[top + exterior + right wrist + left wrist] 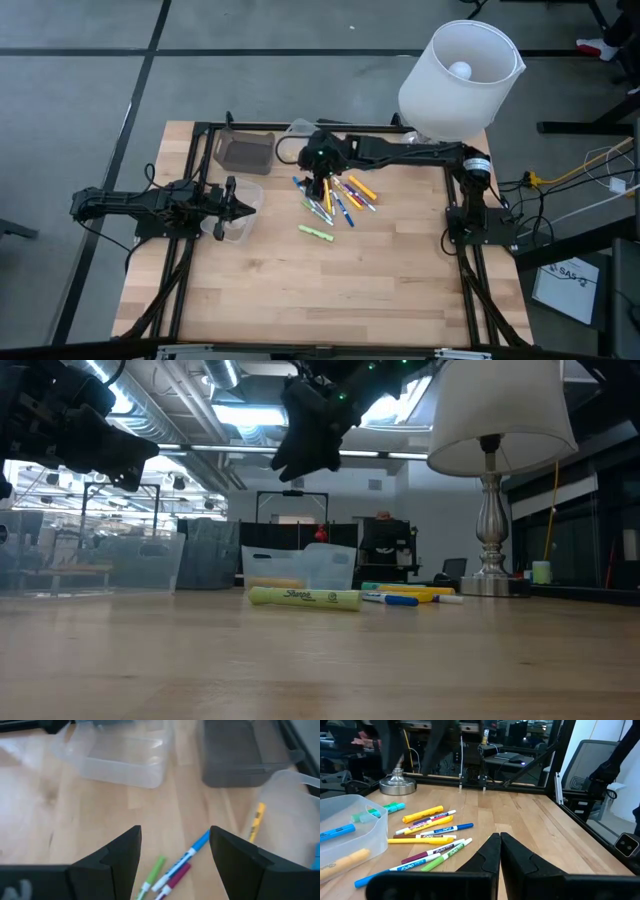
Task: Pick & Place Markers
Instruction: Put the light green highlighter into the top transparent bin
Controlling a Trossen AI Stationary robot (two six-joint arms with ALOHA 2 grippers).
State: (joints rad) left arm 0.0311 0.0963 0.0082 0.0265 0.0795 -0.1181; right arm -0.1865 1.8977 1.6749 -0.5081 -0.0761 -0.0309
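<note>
The markers (335, 195) lie scattered on the bench (330, 290) beside the lamp (458, 75), with one green highlighter (315, 232) apart from the pile, farther from the lamp. The right gripper (318, 190) hangs over the pile, its fingers (117, 852) spread wide and holding nothing. The left gripper (245, 207) sits over a clear container (238, 210), well away from the lamp, fingers (490, 852) clenched together, empty.

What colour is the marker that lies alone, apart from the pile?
Light yellow-green; the lone marker, a highlighter, shows best in the low view.
</note>
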